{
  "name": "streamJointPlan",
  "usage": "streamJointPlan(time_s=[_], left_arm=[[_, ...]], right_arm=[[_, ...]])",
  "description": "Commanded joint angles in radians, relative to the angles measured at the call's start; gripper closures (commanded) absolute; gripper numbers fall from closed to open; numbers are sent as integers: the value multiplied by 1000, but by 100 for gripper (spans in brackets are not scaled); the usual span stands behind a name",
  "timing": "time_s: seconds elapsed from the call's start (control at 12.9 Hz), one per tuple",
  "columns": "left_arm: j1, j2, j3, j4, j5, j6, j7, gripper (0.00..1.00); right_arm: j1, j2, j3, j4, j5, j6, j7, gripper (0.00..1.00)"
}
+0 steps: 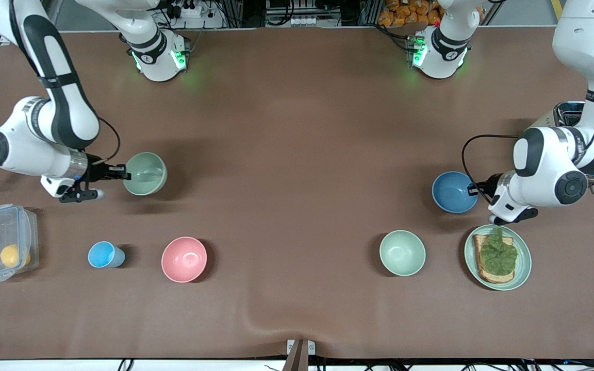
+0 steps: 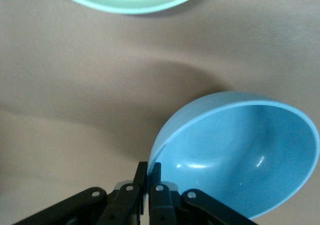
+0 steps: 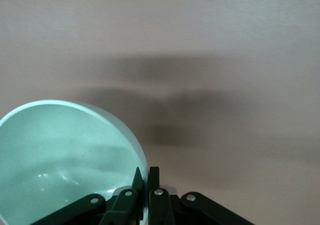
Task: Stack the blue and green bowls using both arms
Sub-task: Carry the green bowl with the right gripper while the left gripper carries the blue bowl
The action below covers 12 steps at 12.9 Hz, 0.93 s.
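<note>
- Already the left gripper (image 1: 478,189) is clenched on the rim of the blue bowl (image 1: 454,191), at the left arm's end of the table, just beside the plate (image 1: 523,255) of toast
- Likewise the right gripper (image 1: 121,175) pinches the rim of the green bowl (image 1: 145,173) at the right arm's end
- Both bowls look light, stiff and smooth, so a thin rim pinch may let them tilt or slip
</note>
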Motion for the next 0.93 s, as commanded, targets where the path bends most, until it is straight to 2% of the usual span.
streamJointPlan(time_s=[0.0, 0.46, 0.85], left_arm=[[-25, -7, -5, 94, 15, -109, 0, 100], [-60, -17, -16, 153, 15, -157, 0, 100], [-64, -17, -18, 156, 0, -157, 2, 100]], right_arm=[[89, -24, 0, 8, 23, -20, 157, 100], [375, -16, -2, 52, 23, 12, 726, 100], [575, 19, -2, 92, 23, 135, 1059, 100]])
